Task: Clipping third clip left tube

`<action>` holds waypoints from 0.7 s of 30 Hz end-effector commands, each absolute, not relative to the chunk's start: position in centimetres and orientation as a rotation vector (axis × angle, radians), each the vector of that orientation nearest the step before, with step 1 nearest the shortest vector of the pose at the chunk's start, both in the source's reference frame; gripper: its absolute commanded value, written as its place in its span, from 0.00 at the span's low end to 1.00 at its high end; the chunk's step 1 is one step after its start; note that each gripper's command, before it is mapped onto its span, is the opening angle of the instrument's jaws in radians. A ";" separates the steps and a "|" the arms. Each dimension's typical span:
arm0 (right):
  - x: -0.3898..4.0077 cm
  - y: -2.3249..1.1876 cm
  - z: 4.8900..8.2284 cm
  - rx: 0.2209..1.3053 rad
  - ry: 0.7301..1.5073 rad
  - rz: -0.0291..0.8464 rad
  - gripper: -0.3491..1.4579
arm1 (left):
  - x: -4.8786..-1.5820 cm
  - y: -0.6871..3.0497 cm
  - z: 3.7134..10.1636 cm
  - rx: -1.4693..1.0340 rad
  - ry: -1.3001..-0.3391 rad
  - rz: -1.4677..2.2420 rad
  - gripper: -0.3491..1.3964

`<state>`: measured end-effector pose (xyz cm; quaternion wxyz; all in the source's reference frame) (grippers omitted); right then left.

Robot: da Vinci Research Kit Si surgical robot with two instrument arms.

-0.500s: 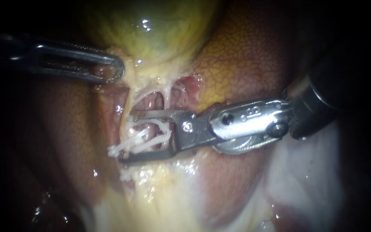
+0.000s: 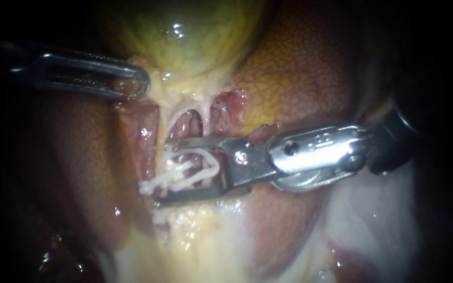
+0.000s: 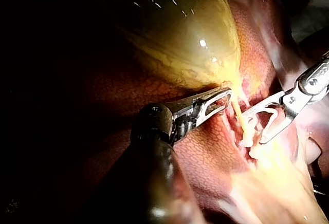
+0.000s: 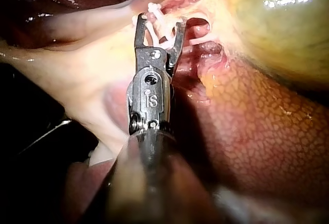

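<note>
While the left instrument (image 2: 140, 86), upper left of the frame, clamps the gallbladder (image 2: 184, 36) at its lower edge, the right instrument (image 2: 162, 170) holds its jaws open astride the left tube (image 2: 164, 128) at centre, white clips (image 2: 182, 170) lying between them, liver (image 2: 300, 68) beyond.

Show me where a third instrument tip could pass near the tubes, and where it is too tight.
Free: bare liver above the right instrument, right of the tubes; pale tissue below it. Crowded: the clips inside its open tip, and the gallbladder neck where the left instrument grips.
</note>
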<state>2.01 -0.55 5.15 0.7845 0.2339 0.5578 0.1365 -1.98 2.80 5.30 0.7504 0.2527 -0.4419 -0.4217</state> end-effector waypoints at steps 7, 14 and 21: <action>1.81 -0.48 5.06 0.500 1.210 0.302 0.44 | -1.96 2.81 5.31 0.550 -0.965 -0.922 0.00; 1.75 -0.47 5.05 0.507 1.210 0.306 0.44 | -1.96 2.81 5.31 0.550 -0.965 -0.922 0.00; 1.76 -0.45 5.14 0.510 1.210 0.316 0.44 | -1.95 2.81 5.31 0.551 -0.965 -0.922 0.00</action>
